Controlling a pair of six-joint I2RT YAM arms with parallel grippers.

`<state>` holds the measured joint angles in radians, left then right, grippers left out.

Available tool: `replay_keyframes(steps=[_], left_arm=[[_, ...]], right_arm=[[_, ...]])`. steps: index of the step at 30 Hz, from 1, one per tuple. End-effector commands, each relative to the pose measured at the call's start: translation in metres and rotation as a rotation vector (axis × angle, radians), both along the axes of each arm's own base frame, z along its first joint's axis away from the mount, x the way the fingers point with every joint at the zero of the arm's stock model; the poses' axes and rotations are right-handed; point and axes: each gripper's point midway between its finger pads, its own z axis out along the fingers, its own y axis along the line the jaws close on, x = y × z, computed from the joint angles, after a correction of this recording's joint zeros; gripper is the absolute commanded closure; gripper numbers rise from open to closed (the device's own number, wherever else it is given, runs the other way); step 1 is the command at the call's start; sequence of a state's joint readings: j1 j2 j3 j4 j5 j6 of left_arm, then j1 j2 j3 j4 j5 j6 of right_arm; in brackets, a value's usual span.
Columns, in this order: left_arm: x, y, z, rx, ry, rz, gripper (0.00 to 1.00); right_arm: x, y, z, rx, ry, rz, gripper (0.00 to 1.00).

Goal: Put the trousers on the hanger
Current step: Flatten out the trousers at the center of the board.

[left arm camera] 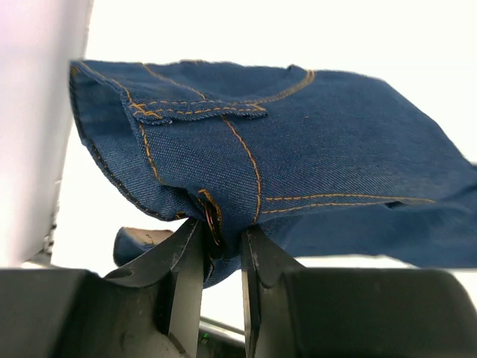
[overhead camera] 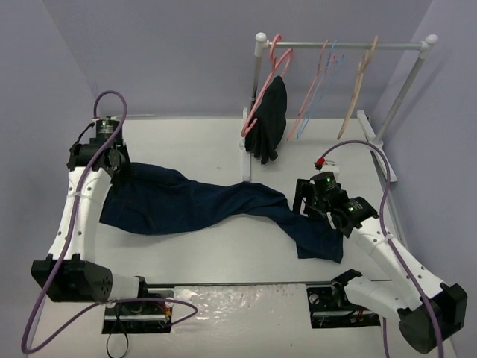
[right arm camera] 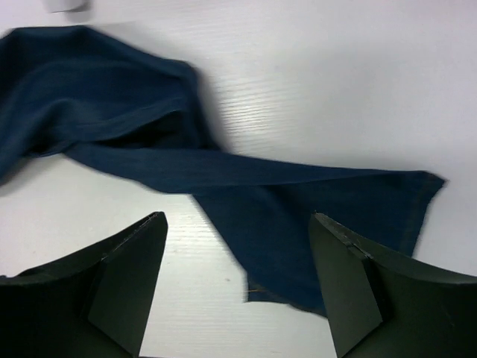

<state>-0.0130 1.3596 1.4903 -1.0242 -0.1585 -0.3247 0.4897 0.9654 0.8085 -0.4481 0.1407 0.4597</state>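
The dark navy trousers (overhead camera: pixel 194 205) lie stretched across the table from far left to front right. My left gripper (overhead camera: pixel 119 162) is shut on their waistband and holds that end lifted at the far left. In the left wrist view the gripper (left arm camera: pixel 222 231) pinches a stitched denim fold (left arm camera: pixel 313 142) between its fingers. My right gripper (overhead camera: pixel 304 200) hovers open above the leg ends. The right wrist view shows its wide-apart fingers (right arm camera: pixel 238 220) over the flat legs and hem (right arm camera: pixel 112 127). The light-blue hanger (overhead camera: pixel 334 60) hangs on the rail at the back.
A white rack (overhead camera: pixel 350 45) stands at the back right, its post and foot (overhead camera: pixel 247 149) near the table's middle. On it hang a black garment (overhead camera: pixel 270 119) on a pink hanger, another pink hanger (overhead camera: pixel 309 97) and a beige hanger (overhead camera: pixel 358 89). Purple walls close the left and back.
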Motion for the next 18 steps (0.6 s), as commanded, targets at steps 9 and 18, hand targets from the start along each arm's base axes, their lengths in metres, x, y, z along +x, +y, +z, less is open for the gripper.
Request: replay_keyframes(steps=[9, 18], left_arm=[[-0.038, -0.007, 0.037, -0.025, -0.031, -0.079, 1.00], [-0.038, -0.008, 0.037, -0.016, -0.028, -0.112, 1.00]], right_arm=[[0.020, 0.023, -0.056, 0.135, 0.181, 0.050, 0.17], [0.006, 0.034, -0.082, 0.045, 0.195, 0.164, 0.01]])
